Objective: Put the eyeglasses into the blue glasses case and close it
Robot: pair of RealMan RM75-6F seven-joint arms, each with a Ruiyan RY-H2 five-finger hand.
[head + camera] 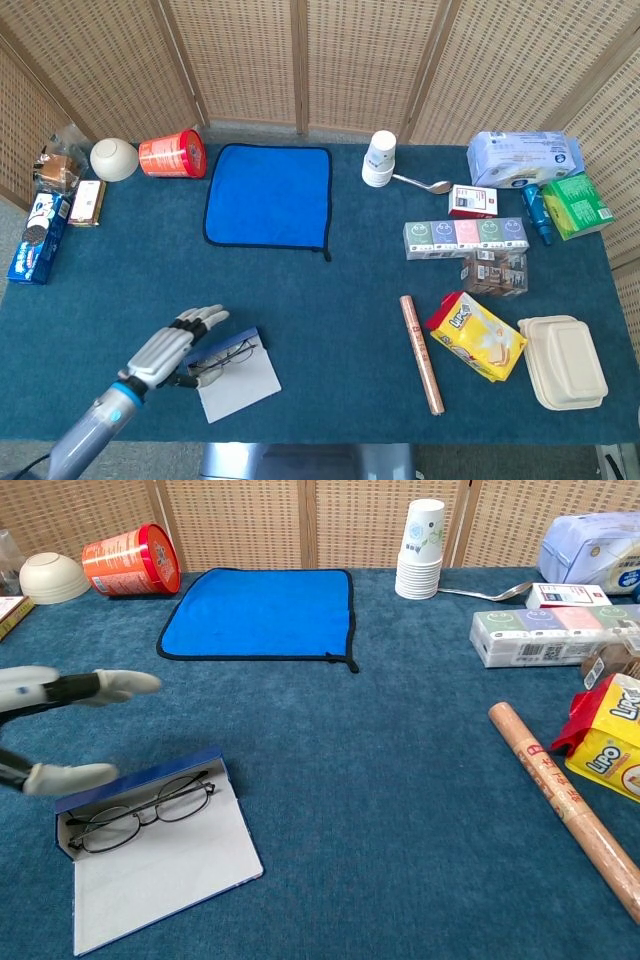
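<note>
Head view shows the eyeglasses (pixel 222 358) already lying in the blue glasses case (pixel 233 373), whose lid lies flat open on the counter (pixel 330 300) toward the robot. The left hand (pixel 172 346) hovers just beside the case's far left corner, fingers (pixel 205 318) spread and holding nothing, probably placed to steady it or reach the lid. The right hand is out of sight.

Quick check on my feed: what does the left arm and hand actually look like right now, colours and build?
The left hand has pale grey-white finger segments with black sections between them. Behind it, the wrist shows a light blue band and the forearm is smooth grey. In the chest view only blurred white-and-black fingers appear. A thin dark cable and a round blue marking are visible.
</note>
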